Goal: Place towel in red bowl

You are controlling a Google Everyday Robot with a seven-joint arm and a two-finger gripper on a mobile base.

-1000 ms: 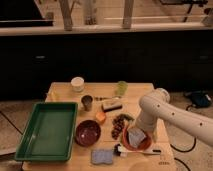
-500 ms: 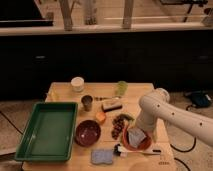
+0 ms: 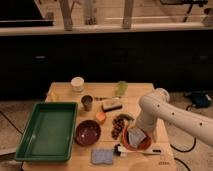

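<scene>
White arm elbow-up from the right, claw low, pointing down

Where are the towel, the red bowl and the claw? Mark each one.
towel (image 3: 134,136), camera view, on the pale cloth's middle, inside the bowl.
red bowl (image 3: 143,146), camera view, on its front right rim.
claw (image 3: 136,130), camera view, on its lower end, just above the towel.

Whether the gripper, down in the orange-red bowl, holds anything cannot be told.
</scene>
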